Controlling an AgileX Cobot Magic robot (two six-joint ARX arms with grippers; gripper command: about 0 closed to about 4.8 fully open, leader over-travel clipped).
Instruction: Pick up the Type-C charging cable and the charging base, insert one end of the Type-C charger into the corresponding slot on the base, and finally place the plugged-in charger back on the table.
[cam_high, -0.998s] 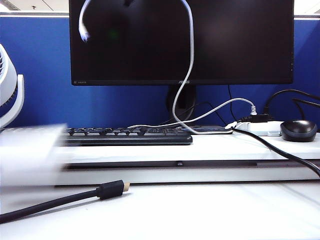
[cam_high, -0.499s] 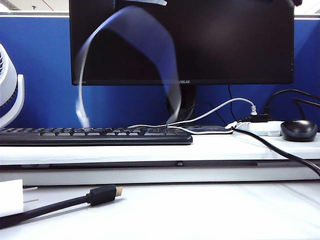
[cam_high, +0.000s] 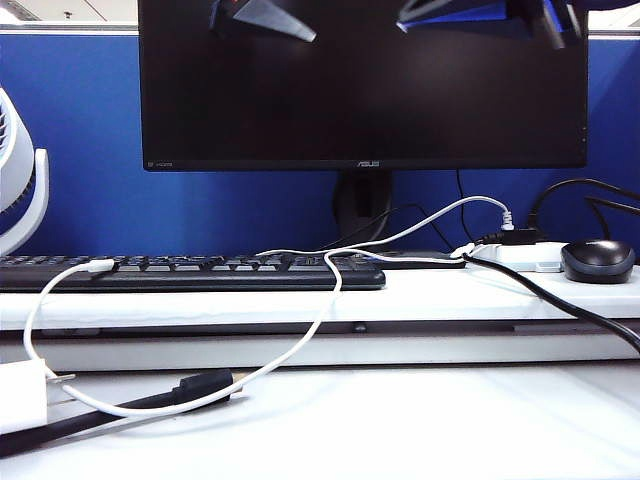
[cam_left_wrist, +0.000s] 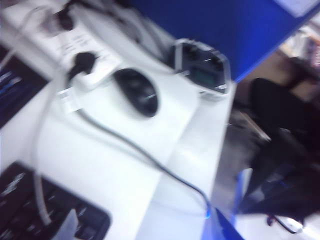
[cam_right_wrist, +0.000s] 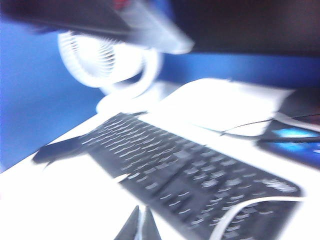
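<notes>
the type-c charging cable (cam_high: 300, 345) loops from the charging base (cam_high: 22, 395) across the black cable (cam_high: 120, 405) up by the keyboard (cam_high: 200, 272), left end effector (cam_high: 262, 17) wide, right end effector (cam_right_wrist: 141, 226) closed on nothing.

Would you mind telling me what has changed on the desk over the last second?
The Type-C charging cable, hanging in front of the monitor a second ago, has dropped and now lies looped over the keyboard and table, let go. The charging base has come to rest at the left edge. Both grippers, left and right, are up top, holding nothing. The mouse and power strip stayed put.
</notes>
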